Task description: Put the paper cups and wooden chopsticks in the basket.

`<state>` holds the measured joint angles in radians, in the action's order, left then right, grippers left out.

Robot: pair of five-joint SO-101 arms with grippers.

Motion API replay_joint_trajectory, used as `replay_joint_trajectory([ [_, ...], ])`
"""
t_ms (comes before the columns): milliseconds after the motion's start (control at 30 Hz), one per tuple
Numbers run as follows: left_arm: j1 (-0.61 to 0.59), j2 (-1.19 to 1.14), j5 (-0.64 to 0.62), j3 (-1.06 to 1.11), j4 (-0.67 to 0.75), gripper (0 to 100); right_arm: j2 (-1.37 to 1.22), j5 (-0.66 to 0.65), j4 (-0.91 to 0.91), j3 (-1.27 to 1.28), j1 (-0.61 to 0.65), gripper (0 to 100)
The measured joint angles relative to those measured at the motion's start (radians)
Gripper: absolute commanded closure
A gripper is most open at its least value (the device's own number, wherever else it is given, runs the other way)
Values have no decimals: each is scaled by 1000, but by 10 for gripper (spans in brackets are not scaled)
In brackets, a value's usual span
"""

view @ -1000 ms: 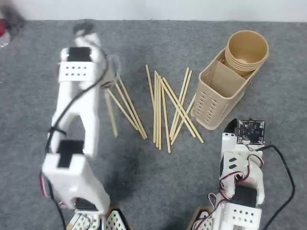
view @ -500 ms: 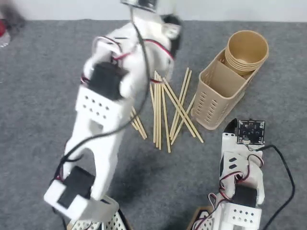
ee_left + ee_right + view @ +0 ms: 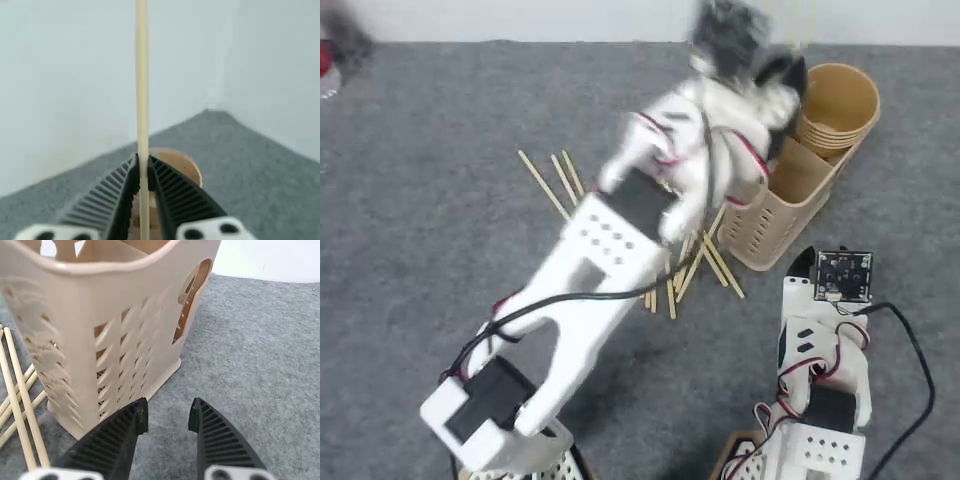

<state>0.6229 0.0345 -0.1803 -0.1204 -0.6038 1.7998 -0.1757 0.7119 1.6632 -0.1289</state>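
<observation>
My left gripper (image 3: 778,72) hangs over the tan basket (image 3: 760,215), beside the stack of paper cups (image 3: 837,100) in its far compartment. In the left wrist view this gripper (image 3: 142,172) is shut on one wooden chopstick (image 3: 142,75), which stands upright, with a cup rim (image 3: 187,167) just beneath. Loose chopsticks (image 3: 548,182) lie on the grey mat, more of them (image 3: 692,268) partly hidden under the left arm. Near the basket's front corner my right gripper (image 3: 807,268) rests low. Its fingers (image 3: 120,435) are open and empty, facing the basket wall (image 3: 100,335).
The left arm crosses the table's middle diagonally, from the front left to the basket. A white wall borders the back edge of the grey mat (image 3: 420,200). Bare mat lies to the right of the basket.
The left arm has swung from the far left of the table across the chopstick pile to above the basket, carrying a chopstick. The right arm has stayed still.
</observation>
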Motion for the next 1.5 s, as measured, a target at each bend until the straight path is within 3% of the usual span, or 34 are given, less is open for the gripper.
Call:
replay_joint_trajectory([
  [233,29,74,0,404,308,976,0,-41,0,0,0,847],
  [367,32,193,0,582,394,829,0,-44,0,0,0,847],
  [500,32,330,0,671,376,811,0,-44,0,0,0,844],
  [733,12,552,0,672,107,816,0,-44,0,0,2,844],
  [833,-101,644,0,672,20,816,0,-44,0,0,0,844],
  [1000,-434,807,0,677,-229,815,0,-44,0,0,2,844],
  [1133,-677,884,0,775,-393,815,0,-46,137,-94,35,844],
  [1333,-890,937,0,1128,-331,815,15,-74,466,-423,301,846],
  [1400,-918,954,0,1247,-287,815,2,-117,505,-482,402,846],
  [1500,-925,982,0,1379,-230,815,-86,-184,514,-514,439,846],
])
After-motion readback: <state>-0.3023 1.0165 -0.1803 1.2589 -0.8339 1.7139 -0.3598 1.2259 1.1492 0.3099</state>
